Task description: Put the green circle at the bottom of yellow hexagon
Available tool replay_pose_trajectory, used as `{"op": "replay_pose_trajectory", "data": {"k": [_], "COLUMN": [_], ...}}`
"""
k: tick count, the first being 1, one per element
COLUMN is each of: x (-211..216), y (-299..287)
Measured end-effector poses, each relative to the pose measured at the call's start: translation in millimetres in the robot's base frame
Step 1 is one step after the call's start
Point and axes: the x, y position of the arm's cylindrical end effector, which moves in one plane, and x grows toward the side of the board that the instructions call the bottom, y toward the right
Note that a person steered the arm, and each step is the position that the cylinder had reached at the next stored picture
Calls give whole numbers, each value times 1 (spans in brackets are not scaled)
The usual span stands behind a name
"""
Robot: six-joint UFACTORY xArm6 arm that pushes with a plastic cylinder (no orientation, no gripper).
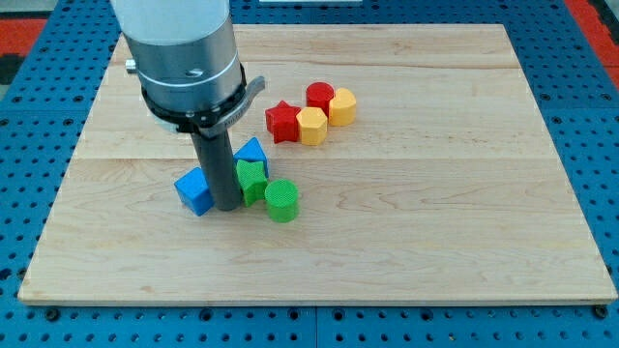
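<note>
Bright, even light falls from overhead, so the pale wooden counter (pixel 435 193) shows no glare and no hard highlights. Shadows are short and soft, hugging the base of my tip (pixel 228 207) and the green circle (pixel 282 201). Focus stays sharp everywhere, and the counter's edges look straight.

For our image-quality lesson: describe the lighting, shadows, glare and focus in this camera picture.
Camera view: lighting is soft and even; the green circle and the yellow hexagon cast only faint, short shadows on the wooden board. Camera view: blocks look sharp, no motion blur. Camera view: mild sheen on the arm's grey housing; my tip is dark, its detail hard to read.
</note>
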Motion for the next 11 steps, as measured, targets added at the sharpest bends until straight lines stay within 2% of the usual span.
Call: {"op": "replay_pose_trajectory", "data": {"k": [1, 2, 3, 7, 9, 10, 11], "x": [-17, 15, 43, 25, -17, 10, 56], "y": [0, -6, 12, 89, 91, 87, 47]}}
